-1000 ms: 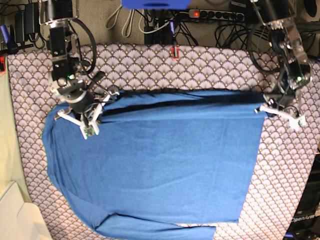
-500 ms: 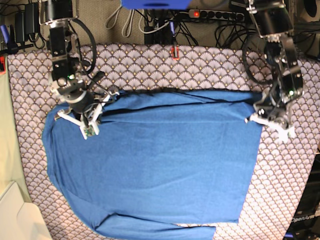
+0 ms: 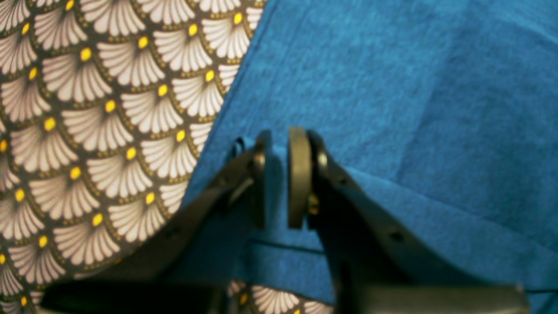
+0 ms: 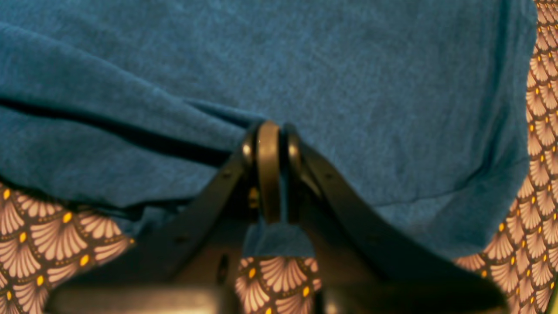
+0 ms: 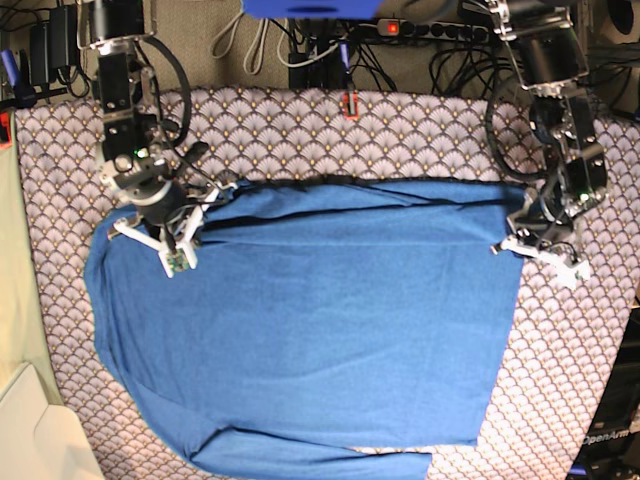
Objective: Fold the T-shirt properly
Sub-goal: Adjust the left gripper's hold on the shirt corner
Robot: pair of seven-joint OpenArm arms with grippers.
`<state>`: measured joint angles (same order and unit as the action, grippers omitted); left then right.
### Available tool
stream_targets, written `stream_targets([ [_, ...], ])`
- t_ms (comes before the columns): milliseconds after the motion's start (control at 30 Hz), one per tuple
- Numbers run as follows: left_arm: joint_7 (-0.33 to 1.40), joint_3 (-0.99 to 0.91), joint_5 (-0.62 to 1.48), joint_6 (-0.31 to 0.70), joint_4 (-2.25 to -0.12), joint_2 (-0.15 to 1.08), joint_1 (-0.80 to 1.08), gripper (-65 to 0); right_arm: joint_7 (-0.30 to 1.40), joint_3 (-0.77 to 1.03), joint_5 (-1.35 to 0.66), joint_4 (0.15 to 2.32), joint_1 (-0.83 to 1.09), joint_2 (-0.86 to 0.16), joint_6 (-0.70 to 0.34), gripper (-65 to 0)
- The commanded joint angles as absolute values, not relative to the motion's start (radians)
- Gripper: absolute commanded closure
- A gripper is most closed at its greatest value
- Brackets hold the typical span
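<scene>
On the scalloped cloth [image 5: 400, 130], right jaws pinch the soft blue T-shirt [image 5: 310, 330]; left jaws stand slightly apart.

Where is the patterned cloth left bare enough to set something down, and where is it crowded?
Bare tablecloth runs along the far edge beyond the T-shirt, plus a strip down the view's right side. Crowded spots: the shirt's far corners, where the right end effector and left end effector sit.

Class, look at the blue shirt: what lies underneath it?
Under the T-shirt lies the fan-patterned tablecloth, showing all around its edges. Whatever sits beneath the shirt's middle is covered and cannot be seen.
</scene>
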<state>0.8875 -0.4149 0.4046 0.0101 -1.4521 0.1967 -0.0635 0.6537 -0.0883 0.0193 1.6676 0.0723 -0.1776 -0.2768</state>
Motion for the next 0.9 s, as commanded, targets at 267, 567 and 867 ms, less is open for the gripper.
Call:
stream_targets([
  [267,0.869,-0.42,0.414,0.013,-1.598,0.24,0.01,-6.8,0.636,-0.084,0.015,1.684,0.056,-0.177,-0.278,0.0],
  [567,0.869,-0.42,0.414,0.013,-1.604,0.282,0.084,-7.1,0.639,-0.084,0.015,1.684,0.061,-0.177,-0.274,-1.7],
  [867,0.877,-0.533,0.426,0.015,-1.607,0.278,0.104,-7.1,0.696,-0.085,0.015,1.695,0.059,-0.177,-0.277,-28.1],
])
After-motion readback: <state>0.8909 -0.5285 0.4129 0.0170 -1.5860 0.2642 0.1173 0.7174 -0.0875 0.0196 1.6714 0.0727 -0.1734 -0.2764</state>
